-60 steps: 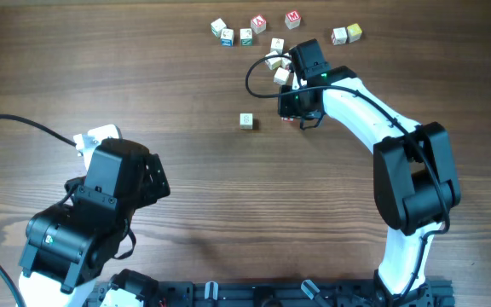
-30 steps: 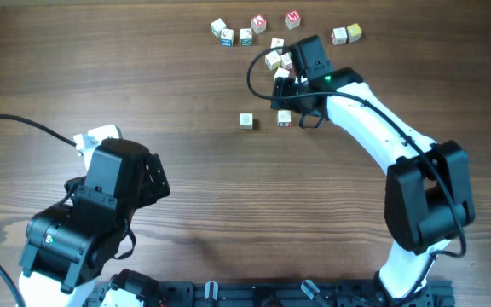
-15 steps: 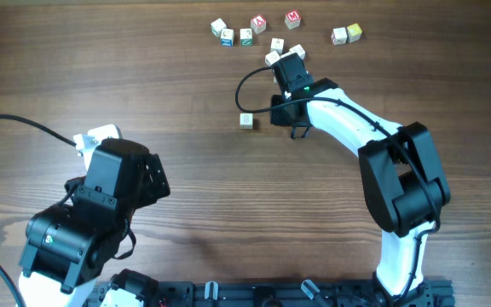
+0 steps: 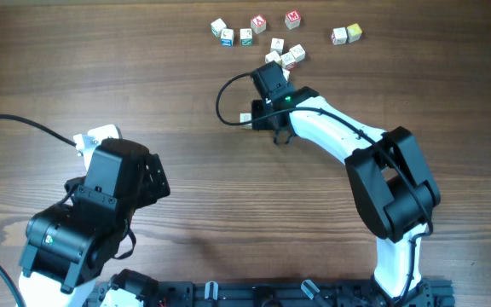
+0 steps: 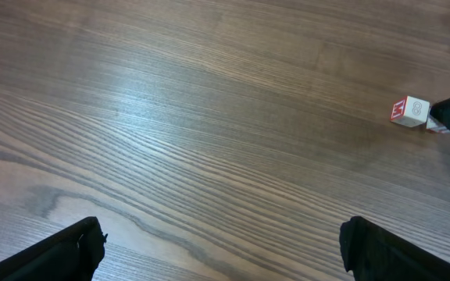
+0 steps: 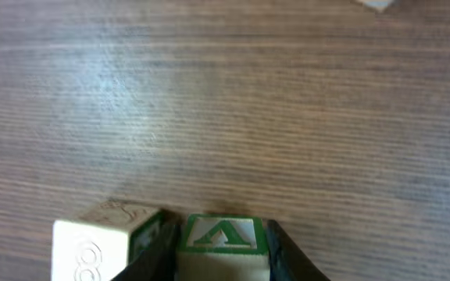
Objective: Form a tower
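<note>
Clamping a lettered cube [image 6: 222,238], the right tool [image 6: 221,251] sits beside a cream cube [image 6: 100,248].

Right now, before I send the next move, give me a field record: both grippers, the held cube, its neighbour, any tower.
right gripper: shut on cream wooden cube with green letter A
neighbour: second cream wooden cube, close beside it, outside the gripper's finger
left gripper: open, empty, above bare wooden table
loose cubes: scattered at the table's far side
tower: none in view
</note>
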Tool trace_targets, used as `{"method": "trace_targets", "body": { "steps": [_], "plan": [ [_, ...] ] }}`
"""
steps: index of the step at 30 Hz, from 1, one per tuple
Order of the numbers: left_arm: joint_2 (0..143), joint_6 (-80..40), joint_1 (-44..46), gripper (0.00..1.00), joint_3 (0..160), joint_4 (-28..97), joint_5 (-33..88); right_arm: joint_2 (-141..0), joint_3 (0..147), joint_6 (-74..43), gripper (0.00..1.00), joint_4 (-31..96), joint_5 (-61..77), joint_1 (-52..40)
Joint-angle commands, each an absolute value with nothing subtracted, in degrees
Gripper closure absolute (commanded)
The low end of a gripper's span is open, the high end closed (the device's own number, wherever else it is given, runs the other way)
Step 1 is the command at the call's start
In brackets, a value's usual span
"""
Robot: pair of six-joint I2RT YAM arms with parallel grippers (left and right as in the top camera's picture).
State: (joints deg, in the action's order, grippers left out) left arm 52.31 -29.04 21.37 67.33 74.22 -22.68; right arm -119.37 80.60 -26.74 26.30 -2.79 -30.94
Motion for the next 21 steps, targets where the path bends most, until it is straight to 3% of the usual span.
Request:
{"method": "trace_targets", "body": {
  "steps": [1,5,13,21],
  "plan": [
    [52.3,-29.6,21.0,0.0,67.1,74.2,-22.8,-120.6,79.9,-27.6,0.74,24.4,-2.5,-30.8],
    [52.3,-29.6,21.0,0.0,67.1,74.2,-22.8,-120.6,79.9,-30.0,0.74,24.3,-2.6,-30.8],
    [52.3,-29.6,21.0,0.0,67.1,74.2,-22.8,-120.7,79.9,-30.2,0.58,24.7,-2.6,-30.8],
    [52.3,-29.6,21.0,0.0,67.1,74.2,-22.8,-120.6,79.9,-30.1,0.57,24.7,-3.5,-30.8]
  ]
}}
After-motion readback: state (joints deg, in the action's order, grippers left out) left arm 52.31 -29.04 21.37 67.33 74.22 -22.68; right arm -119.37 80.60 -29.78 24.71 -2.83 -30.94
